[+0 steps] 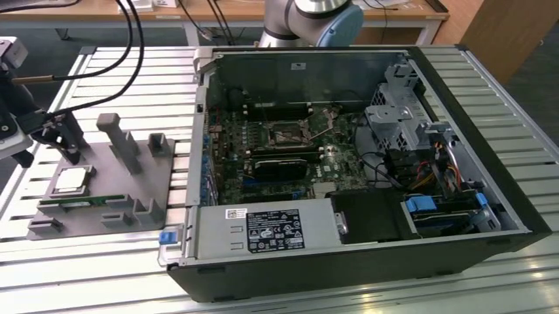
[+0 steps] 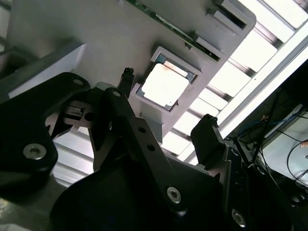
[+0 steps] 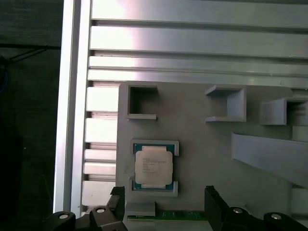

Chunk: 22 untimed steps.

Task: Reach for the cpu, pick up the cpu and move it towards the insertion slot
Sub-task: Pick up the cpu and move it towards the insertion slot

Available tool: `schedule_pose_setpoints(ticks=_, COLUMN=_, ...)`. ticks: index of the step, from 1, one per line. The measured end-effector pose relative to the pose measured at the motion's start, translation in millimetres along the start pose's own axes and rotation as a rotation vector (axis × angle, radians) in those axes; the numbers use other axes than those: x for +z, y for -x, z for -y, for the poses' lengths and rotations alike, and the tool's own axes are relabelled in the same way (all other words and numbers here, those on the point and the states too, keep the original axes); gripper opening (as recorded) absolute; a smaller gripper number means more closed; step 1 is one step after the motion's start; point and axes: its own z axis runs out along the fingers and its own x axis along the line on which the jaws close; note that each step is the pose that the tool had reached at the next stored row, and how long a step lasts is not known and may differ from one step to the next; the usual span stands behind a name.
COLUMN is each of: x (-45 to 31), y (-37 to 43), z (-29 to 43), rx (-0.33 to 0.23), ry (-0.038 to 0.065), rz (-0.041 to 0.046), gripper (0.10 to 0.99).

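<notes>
The cpu [image 1: 72, 180] is a small square chip with a shiny silver top. It lies flat in a recess of the grey holder plate [image 1: 131, 186] at the exterior view's left. Both wrist views look down on the cpu [image 2: 163, 85] [image 3: 153, 166]. My gripper [image 1: 65, 140] hangs just above the holder, close to the chip, and is open with nothing between its black fingers. In the wrist views the gripper [image 2: 166, 110] [image 3: 166, 199] spreads wider than the chip, one fingertip [image 3: 214, 198] off to one side. The insertion slot [image 1: 287, 134] is a square dark socket on the motherboard inside the open computer case.
A green memory stick [image 1: 78, 201] lies on the holder beside the cpu. Grey posts [image 1: 118, 140] rise from the holder. The case's walls [image 1: 463, 137], its power supply [image 1: 262, 230] and its cables [image 1: 419, 173] ring the socket. Everything rests on a slatted aluminium table [image 1: 114, 268].
</notes>
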Motion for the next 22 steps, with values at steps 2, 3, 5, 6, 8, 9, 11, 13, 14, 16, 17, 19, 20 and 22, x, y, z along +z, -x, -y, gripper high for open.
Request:
schedule_pose_setpoints(ticks=2, x=2.5, y=0.0, z=0.1, rx=0.0, ry=0.0, rz=0.0, gripper=0.753)
schedule_pose_setpoints(ticks=3, x=3.5, y=0.0, z=0.2, rx=0.0, ry=0.0, rz=-0.0001, gripper=0.753)
schedule_pose_setpoints(ticks=5, x=5.4, y=-0.1, z=0.3, rx=0.0, ry=0.0, rz=0.0, gripper=0.753)
schedule_pose_setpoints(ticks=6, x=6.3, y=0.0, z=0.3, rx=0.0, ry=0.0, rz=0.0001, gripper=0.753)
schedule_pose_setpoints(ticks=8, x=8.5, y=0.0, z=0.5, rx=0.0, ry=0.0, rz=0.0005, gripper=0.753)
schedule_pose_setpoints(ticks=9, x=9.7, y=0.0, z=0.5, rx=0.0, ry=0.0, rz=0.0012, gripper=0.753)
schedule_pose_setpoints(ticks=11, x=11.8, y=-0.1, z=0.6, rx=0.0, ry=0.0, rz=0.0022, gripper=0.753)
schedule_pose_setpoints(ticks=13, x=14.0, y=-0.2, z=0.6, rx=0.0, ry=0.0, rz=0.0026, gripper=0.753)
schedule_pose_setpoints(ticks=14, x=15.2, y=-0.2, z=0.7, rx=0.0, ry=0.0, rz=0.0026, gripper=0.753)
schedule_pose_setpoints(ticks=16, x=17.3, y=-0.2, z=0.8, rx=0.0, ry=0.0, rz=0.0025, gripper=0.753)
schedule_pose_setpoints(ticks=17, x=18.4, y=-0.2, z=0.8, rx=0.0, ry=0.0, rz=0.0026, gripper=0.753)
schedule_pose_setpoints(ticks=19, x=20.5, y=-0.2, z=0.9, rx=0.0, ry=0.0, rz=0.0026, gripper=0.753)
schedule_pose_setpoints(ticks=20, x=21.5, y=-0.2, z=0.9, rx=0.0, ry=0.0, rz=0.0026, gripper=0.753)
schedule_pose_setpoints(ticks=22, x=23.4, y=-0.2, z=1.0, rx=0.0, ry=0.0, rz=0.0027, gripper=0.753)
